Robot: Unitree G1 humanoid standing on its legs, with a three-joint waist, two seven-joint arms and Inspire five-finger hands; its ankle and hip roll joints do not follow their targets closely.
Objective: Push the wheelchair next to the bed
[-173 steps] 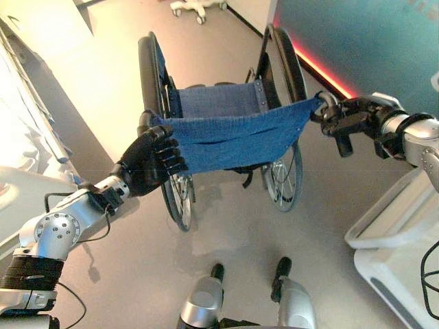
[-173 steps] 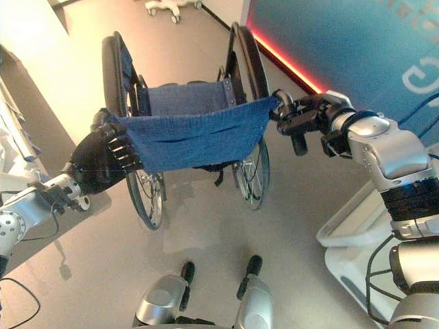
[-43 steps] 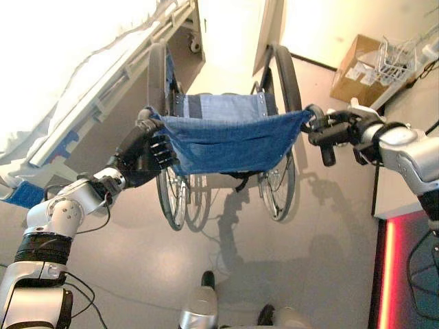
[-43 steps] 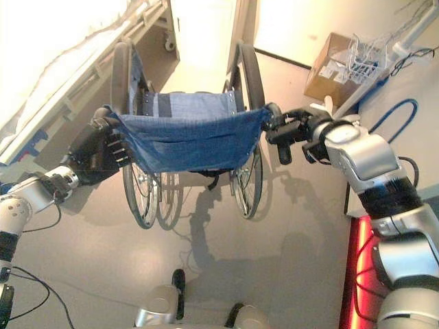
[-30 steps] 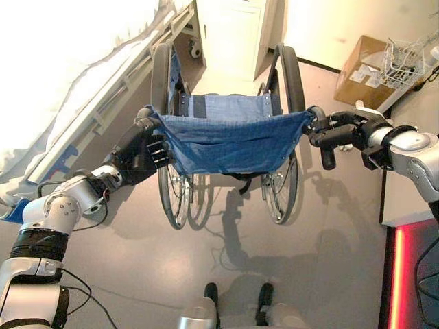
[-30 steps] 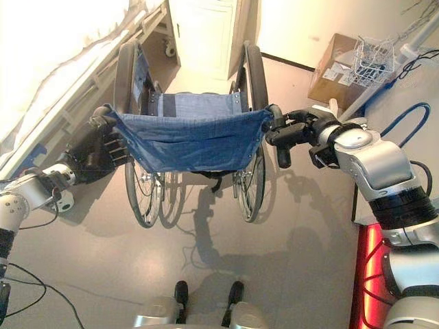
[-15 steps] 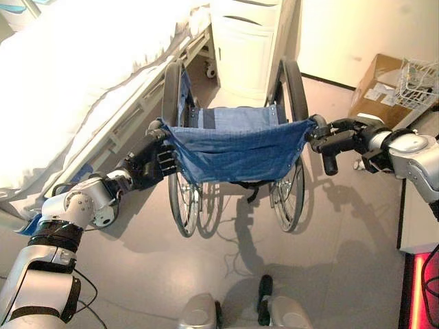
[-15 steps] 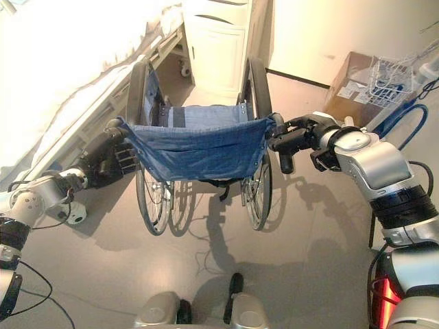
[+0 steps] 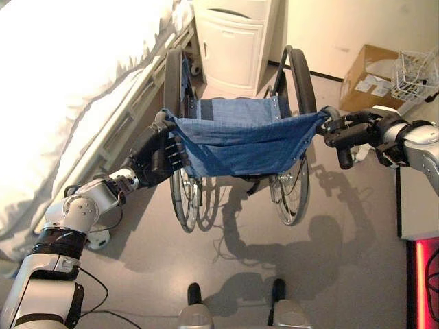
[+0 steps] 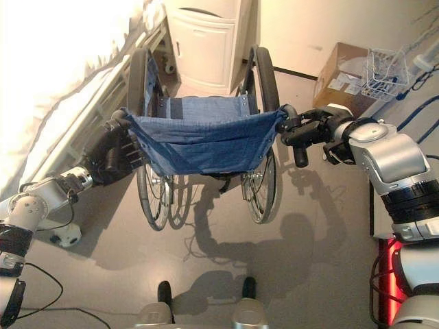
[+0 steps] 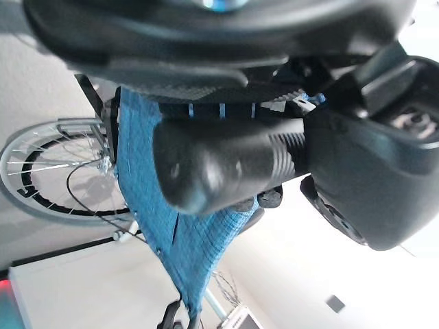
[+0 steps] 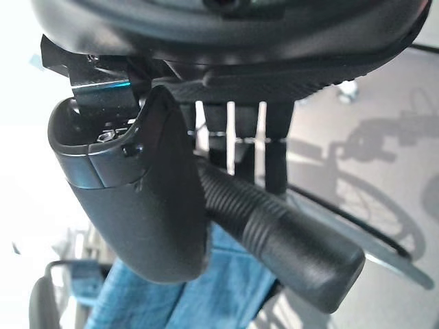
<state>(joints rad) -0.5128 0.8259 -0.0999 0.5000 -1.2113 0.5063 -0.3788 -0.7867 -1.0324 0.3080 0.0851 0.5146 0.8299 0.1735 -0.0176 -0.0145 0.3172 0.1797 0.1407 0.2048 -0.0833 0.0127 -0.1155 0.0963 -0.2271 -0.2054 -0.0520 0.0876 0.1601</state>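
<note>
The folding wheelchair with a blue fabric back and seat and large spoked wheels is seen straight ahead of the robot, with its back turned to the robot and its front pointing to the far side. The black ribbed push handle on the left is grasped by the dark left hand, whose fingers are curled around it, and the push handle on the right is grasped in the same way by the dark right hand. The hospital bed with white bedding and a grey side rail lies on the left of the scene, and its long side runs from near to far. The long axis of the wheelchair is almost parallel to this side, and the left wheel is already near the rail, with a narrow strip of floor between them. The left hand is therefore the one nearer to the bed. A white bedside cabinet stands just beyond the front of the chair, so little room to go forward seems to be left. It is judged that only a small push, forward and a little to the left, is still needed. A brown cardboard box with a white wire basket beside it is seen at the far right.
</note>
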